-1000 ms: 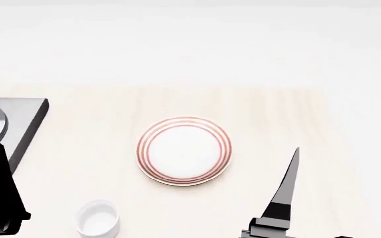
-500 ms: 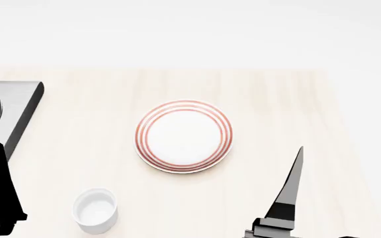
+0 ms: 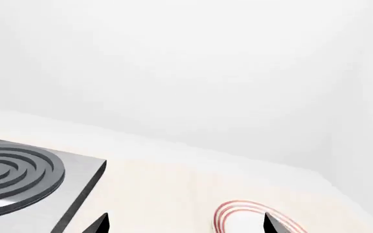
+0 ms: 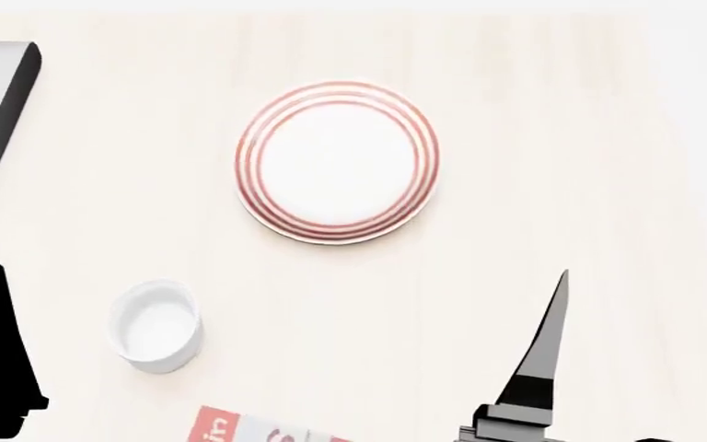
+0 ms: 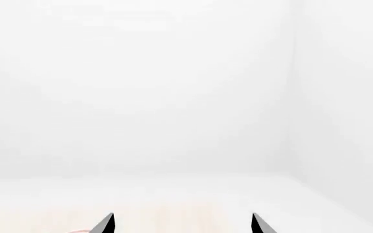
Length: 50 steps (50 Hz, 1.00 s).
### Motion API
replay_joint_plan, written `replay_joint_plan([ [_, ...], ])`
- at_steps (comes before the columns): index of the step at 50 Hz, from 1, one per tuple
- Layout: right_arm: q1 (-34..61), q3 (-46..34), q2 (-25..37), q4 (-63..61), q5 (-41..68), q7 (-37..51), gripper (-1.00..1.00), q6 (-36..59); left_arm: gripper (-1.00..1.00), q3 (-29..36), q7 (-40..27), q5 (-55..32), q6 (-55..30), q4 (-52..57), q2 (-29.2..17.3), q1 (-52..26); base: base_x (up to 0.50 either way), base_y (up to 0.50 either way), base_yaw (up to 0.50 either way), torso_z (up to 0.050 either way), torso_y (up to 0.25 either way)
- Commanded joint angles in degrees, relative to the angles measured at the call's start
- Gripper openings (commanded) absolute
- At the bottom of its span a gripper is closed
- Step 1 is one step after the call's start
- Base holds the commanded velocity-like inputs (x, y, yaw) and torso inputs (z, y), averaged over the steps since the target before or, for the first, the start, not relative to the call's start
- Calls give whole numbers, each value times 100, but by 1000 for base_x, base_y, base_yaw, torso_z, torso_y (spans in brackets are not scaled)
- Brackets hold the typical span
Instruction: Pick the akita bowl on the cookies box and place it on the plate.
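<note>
Red-ringed plate [image 4: 336,161] sits empty mid-table [image 4: 574,138], with the cup [image 4: 155,325] nearer the robot, well apart from it. Only a corner of the cookies box [image 4: 249,429] peeks in at the head view's bottom edge; the bowl isn't visible. Left gripper [image 3: 183,224] and right gripper [image 5: 183,224] both hover with fingers spread, holding nothing. Stove [image 3: 25,174] is off left.

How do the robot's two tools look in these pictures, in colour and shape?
Both are plain black. The right tool has long, thin fingers that taper to sharp points above a stepped, blocky base. The left tool shows the same black pointed tips; in the head view only one of its fingers appears. No cables or markings are visible.
</note>
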Motion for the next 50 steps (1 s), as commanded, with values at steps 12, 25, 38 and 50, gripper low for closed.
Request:
replay_joint_plan([
  [12,5,-37,50,51,75,19,100,-3,100,65,-103,-96,-161,-49,-67,-20,0,0,0,0,-230],
  [25,550,129,674,-365,1422,-256,100,1593,100,39,-490,100,-423,-66,-125,-176,0,0,0,0,0],
  [38,2082,-459,1739,-1362,2030,-212,100,3840,100,86,-1207,444,-1361,365,-434,-633,0,0,0,0,0],
  [50,4236,-1089,2935,-1713,5417,950,100,4431,100,-22,-1284,250,-1580,406,-501,-716,0,0,0,0,0],
])
